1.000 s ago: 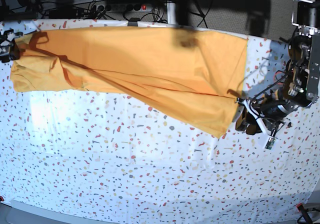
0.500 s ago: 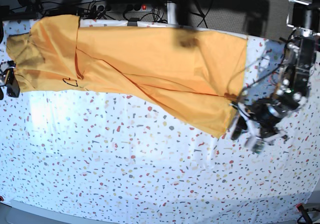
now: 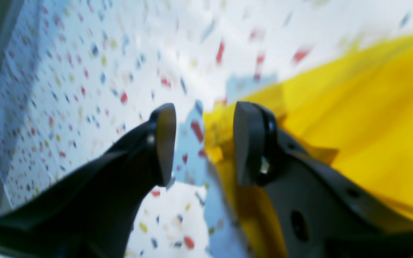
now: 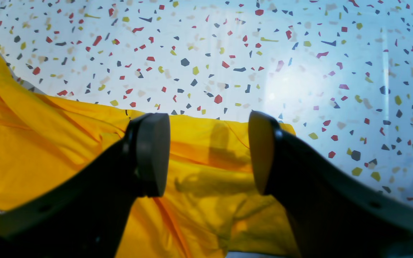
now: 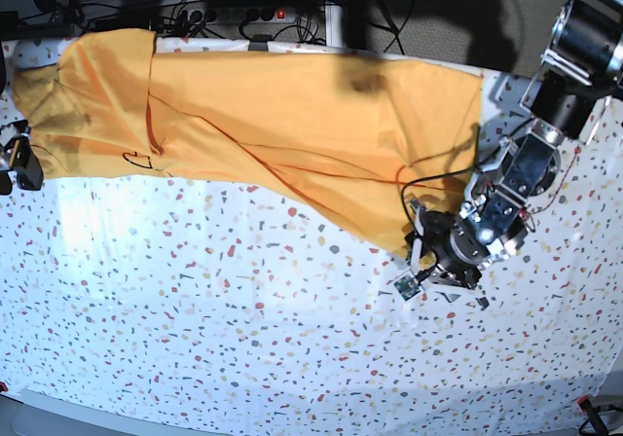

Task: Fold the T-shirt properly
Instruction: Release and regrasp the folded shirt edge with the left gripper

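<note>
The orange-yellow T-shirt [image 5: 292, 125] lies spread along the far side of the table, with thin black line marks [image 5: 136, 160] near its left end. My left gripper [image 5: 421, 251] hovers at the shirt's lower right corner. In the left wrist view this gripper [image 3: 204, 143] stands open, and the shirt's edge [image 3: 371, 107] runs under the gap and beneath the right-hand finger. My right gripper [image 5: 15, 163] sits at the shirt's left end. In the right wrist view it [image 4: 210, 154] is open above wrinkled cloth [image 4: 48, 150], holding nothing.
A white speckled tablecloth [image 5: 243, 309] covers the table in front of the shirt. Cables and a power strip [image 5: 243, 13] run behind the table's far edge. A black cable [image 5: 428, 178] from the left arm loops over the shirt's right part.
Both grippers opened. The right one let go of the bunched left end, which now lies spread out. The left arm swung inward over the shirt's lower right corner.
</note>
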You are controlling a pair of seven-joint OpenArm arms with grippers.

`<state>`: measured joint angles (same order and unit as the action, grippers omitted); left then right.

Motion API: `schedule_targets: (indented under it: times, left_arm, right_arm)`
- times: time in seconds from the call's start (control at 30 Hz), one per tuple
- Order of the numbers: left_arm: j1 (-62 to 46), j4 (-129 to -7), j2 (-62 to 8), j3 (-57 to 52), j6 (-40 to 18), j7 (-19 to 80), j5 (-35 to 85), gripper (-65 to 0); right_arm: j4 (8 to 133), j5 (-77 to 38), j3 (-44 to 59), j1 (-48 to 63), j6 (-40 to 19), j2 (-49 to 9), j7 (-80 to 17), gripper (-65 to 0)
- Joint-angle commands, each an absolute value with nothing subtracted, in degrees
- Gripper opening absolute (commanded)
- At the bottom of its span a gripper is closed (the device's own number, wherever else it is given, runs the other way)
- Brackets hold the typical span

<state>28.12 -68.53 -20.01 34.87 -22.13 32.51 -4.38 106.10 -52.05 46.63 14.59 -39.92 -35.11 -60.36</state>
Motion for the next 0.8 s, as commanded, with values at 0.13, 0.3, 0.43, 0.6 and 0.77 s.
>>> schedule_targets:
  times: [0.13, 0.3, 0.43, 0.6, 0.77]
  left_arm:
    - [29.54, -66.98, -20.32, 34.96, -27.88, 35.57, 7.51, -38.7]
    - [29.54, -66.83, -20.32, 34.96, -28.99, 35.55, 11.2, -39.4]
    - [29.54, -66.83, -20.34, 34.96, -28.99, 35.55, 10.94, -53.6]
    - [29.74, -66.85, -20.32, 34.96, -28.56, 35.55, 10.5, -65.0]
    - [31.48, -67.2, -20.34, 34.94, -21.89, 38.24, 10.57, -65.0]
  right_arm:
    - [106.8, -52.95, 47.24, 14.13, -40.0, -36.67, -59.16, -30.3]
    - [106.8, -52.95, 47.24, 14.13, -40.0, -36.67, -59.18, -30.3]
    - [106.8, -52.95, 47.24, 14.13, -40.0, -36.67, -59.2, -30.3]
    - [106.8, -52.95, 47.24, 14.13, -40.0, -36.67, -59.2, -30.3]
    - [106.8, -52.95, 47.24, 14.13, -40.0, -36.67, -59.2, -30.3]
